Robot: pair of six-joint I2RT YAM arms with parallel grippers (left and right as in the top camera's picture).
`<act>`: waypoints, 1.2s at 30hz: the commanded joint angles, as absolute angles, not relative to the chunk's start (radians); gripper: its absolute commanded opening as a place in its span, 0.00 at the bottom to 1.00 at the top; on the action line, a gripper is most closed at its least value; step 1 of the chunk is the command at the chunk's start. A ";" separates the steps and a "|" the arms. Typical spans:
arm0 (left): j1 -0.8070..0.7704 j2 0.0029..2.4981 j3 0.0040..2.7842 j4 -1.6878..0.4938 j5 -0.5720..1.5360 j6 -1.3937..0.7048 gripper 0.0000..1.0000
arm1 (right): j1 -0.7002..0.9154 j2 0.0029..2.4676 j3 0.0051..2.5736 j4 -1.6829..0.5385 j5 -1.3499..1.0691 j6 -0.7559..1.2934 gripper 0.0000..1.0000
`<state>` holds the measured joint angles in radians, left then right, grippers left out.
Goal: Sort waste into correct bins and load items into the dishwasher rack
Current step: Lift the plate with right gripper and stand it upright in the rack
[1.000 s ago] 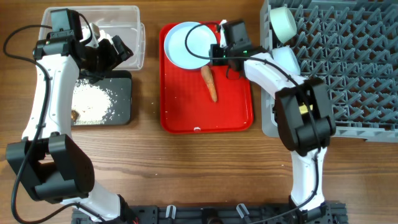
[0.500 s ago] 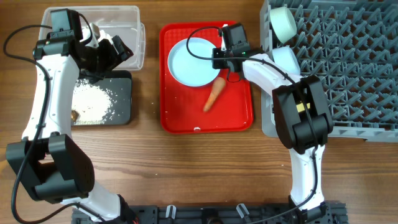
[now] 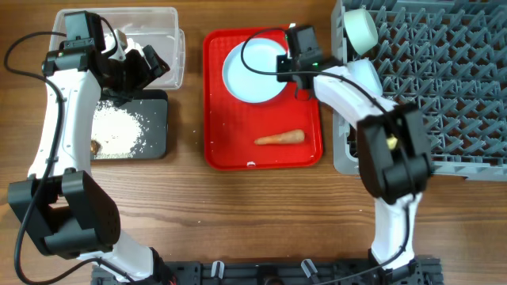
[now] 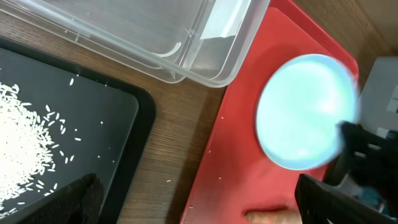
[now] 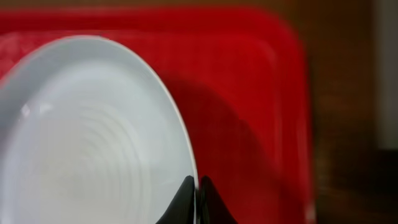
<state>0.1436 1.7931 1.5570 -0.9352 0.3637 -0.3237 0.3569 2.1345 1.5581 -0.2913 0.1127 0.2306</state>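
Here, over the wooden table (image 3: 253, 207), the right tool (image 5: 198, 186) pinches the plate (image 3: 252, 73); the left tool (image 3: 147, 66) gapes empty.

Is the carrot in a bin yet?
No, out. The carrot lies flat on the red tray, beside the blue plate, not touching it.
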 commanded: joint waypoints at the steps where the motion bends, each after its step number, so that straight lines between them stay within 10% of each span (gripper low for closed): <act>1: 0.147 1.782 1.563 -0.933 0.365 -0.322 1.00 | 0.342 1.887 1.562 -0.301 0.331 0.138 0.04; 10: 0.147 1.782 1.563 -0.933 0.365 -0.322 1.00 | 0.313 1.662 1.562 -0.289 1.002 -0.290 0.04; 23: 0.147 1.782 1.563 -0.933 0.365 -0.322 1.00 | 0.064 1.701 1.555 -0.218 0.910 -0.878 0.04; 36: 0.147 1.782 1.563 -0.933 0.365 -0.322 1.00 | 0.041 1.875 1.555 -0.207 0.811 -0.987 0.04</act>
